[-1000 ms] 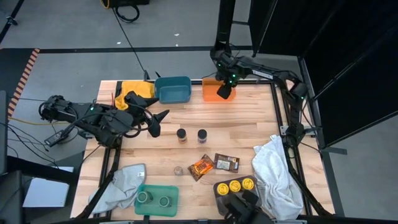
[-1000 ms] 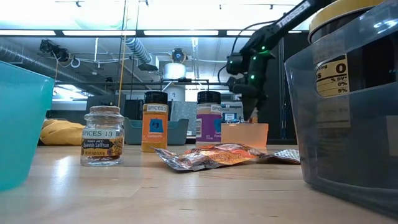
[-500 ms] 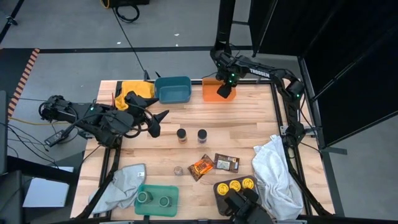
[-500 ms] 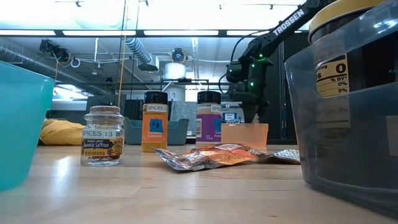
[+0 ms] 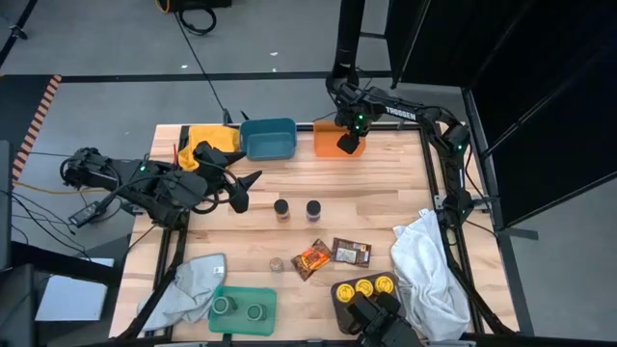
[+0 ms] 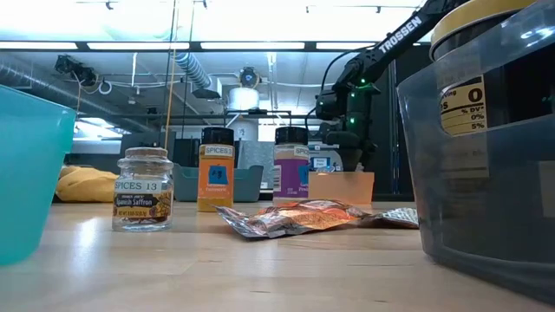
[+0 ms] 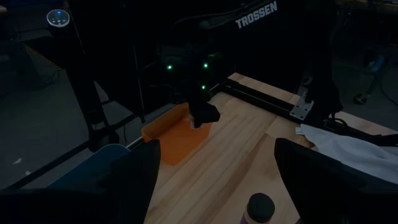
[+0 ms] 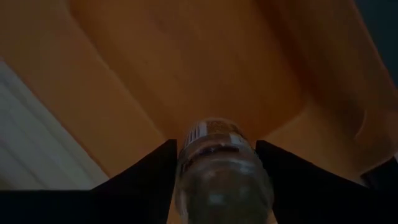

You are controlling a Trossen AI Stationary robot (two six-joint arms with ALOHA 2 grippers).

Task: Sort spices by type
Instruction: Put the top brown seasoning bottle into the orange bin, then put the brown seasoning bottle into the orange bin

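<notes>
In the high view, the right gripper (image 5: pixel 348 144) is at the upper middle of the frame, over the orange bin (image 5: pixel 328 141). The right wrist view shows a clear jar (image 8: pixel 221 168) between its two dark fingers (image 8: pixel 140 171), with the bin's orange inside behind it; whether the fingers press the jar or stand just off it I cannot tell. The left gripper (image 5: pixel 247 188) waits at the left middle of the high view, its fingers spread apart and holding nothing, beside a yellow cloth (image 5: pixel 210 138) and a blue bin (image 5: pixel 268 138). In the centre of the table stand two dark-lidded jars (image 5: pixel 297 209) side by side. Below them lie an orange packet (image 5: pixel 312 258) and a brown packet (image 5: pixel 351 253), close together, and a small clear jar (image 5: pixel 277 264) is to the left of the orange packet. At the lower left, a teal tray (image 5: pixel 243 310) holds two green-lidded jars (image 5: pixel 239 308), next to a grey cloth (image 5: pixel 188 284). At the bottom centre, a dark bin (image 5: pixel 364 292) holds three yellow-lidded jars (image 5: pixel 364 286), and a white cloth (image 5: pixel 429 265) lies to its right.
</notes>
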